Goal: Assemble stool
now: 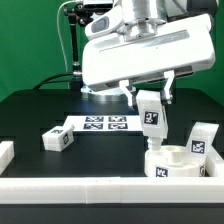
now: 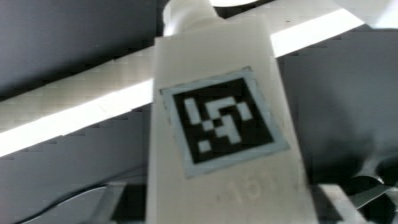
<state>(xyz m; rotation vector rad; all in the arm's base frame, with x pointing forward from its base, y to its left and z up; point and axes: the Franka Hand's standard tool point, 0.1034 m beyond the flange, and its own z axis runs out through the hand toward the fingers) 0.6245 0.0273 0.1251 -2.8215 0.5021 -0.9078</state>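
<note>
Stool leg (image 1: 152, 118) hangs near upright just over seat (image 1: 172, 166), pinched between part-closed gripper (image 1: 150, 96) jaws. Wrist view: it fills the frame, ends cropped, fingertips visible at the bottom corners.

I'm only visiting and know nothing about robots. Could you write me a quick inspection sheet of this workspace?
Surface: black table with a white rim along its near edge.
Job's things: round seat at the exterior view's right; standing leg set in it, leaning outward; lying leg on its side at the exterior view's left; held leg upright over the seat, and whether the two touch cannot be told.
Clutter: marker board flat mid-table; nothing else seen.
Grippers: one gripper, its fingers closed on the held leg.
Cables: dark cables run down behind the arm.
Surroundings: green backdrop.
</note>
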